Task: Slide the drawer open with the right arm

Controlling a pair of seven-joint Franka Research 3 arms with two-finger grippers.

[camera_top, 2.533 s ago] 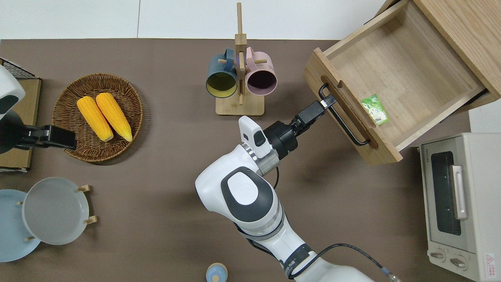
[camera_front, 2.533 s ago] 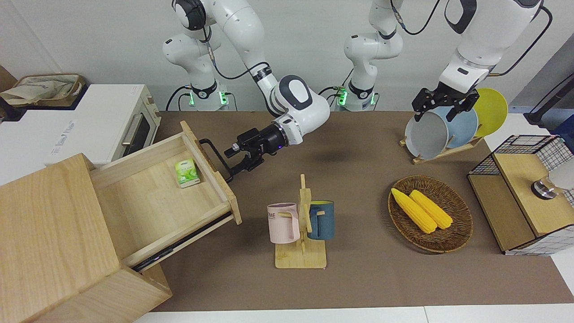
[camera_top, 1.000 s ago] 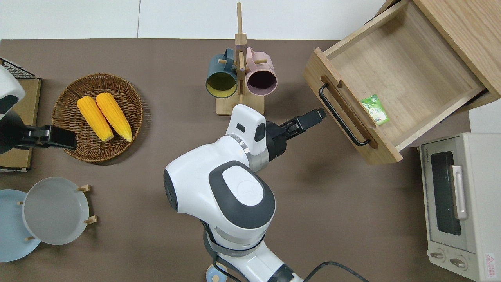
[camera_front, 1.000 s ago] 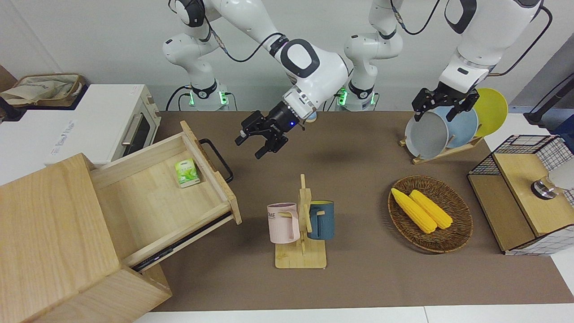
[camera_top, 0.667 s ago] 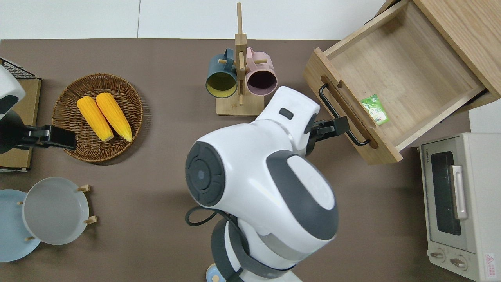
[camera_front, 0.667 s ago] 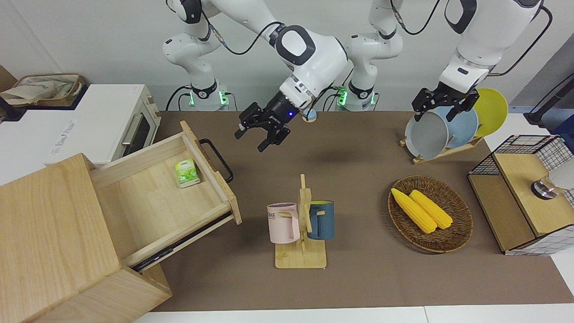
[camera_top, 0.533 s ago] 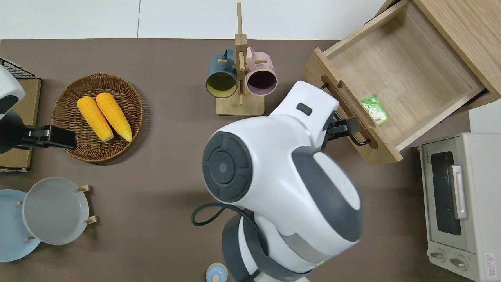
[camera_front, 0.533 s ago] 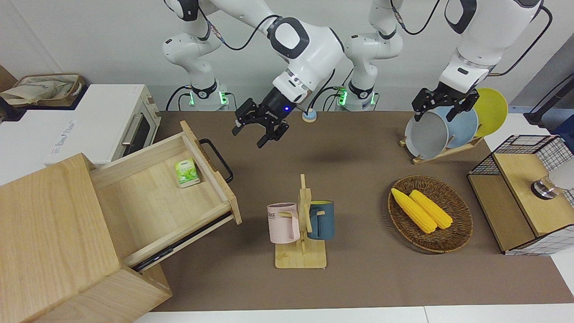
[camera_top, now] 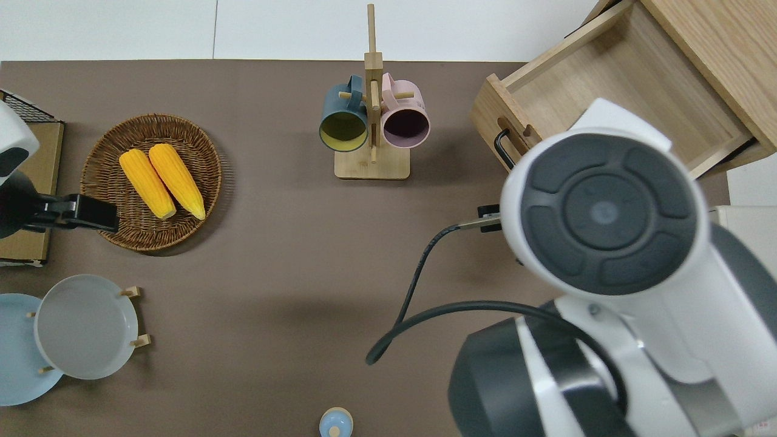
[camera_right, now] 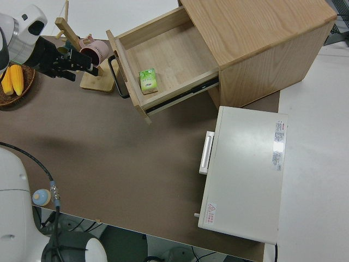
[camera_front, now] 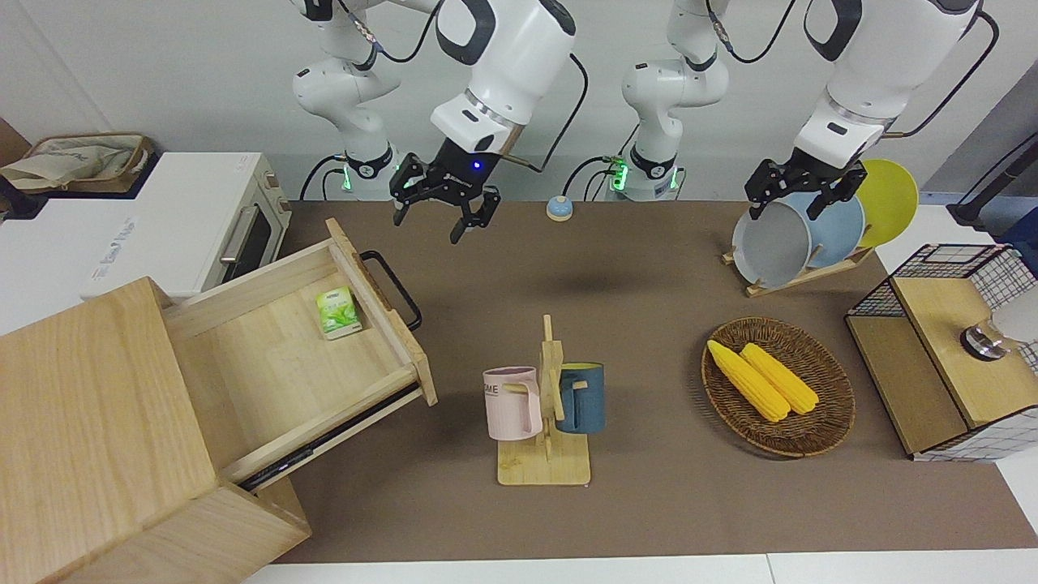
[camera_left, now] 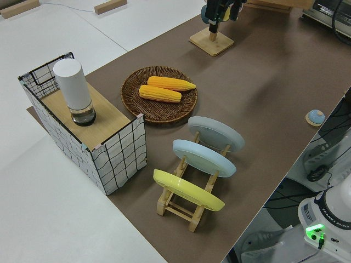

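The drawer (camera_front: 284,357) stands pulled far out of the pale wooden box, at the right arm's end of the table. A small green packet (camera_front: 337,312) lies inside it. Its black bar handle (camera_front: 393,288) is free. My right gripper (camera_front: 438,221) hangs open in the air, well clear of the handle, with nothing in it. The right side view shows the drawer (camera_right: 163,60), its handle (camera_right: 119,76) and the right gripper (camera_right: 90,65). In the overhead view the arm's own wrist hides the gripper and part of the drawer (camera_top: 631,97). The left arm is parked, its left gripper (camera_front: 799,199) open.
A white toaster oven (camera_front: 203,219) stands beside the box, nearer to the robots. A mug rack (camera_front: 545,405) sits mid-table, beside it a wicker basket (camera_front: 827,430) of corn. A plate rack (camera_front: 811,231), a wire-mesh shelf (camera_front: 957,357) and a small blue button (camera_front: 558,209) are also on the table.
The right gripper let go of the handle, opened, rose and drew back toward the robots. The drawer has stayed open where it was. The left arm has not moved.
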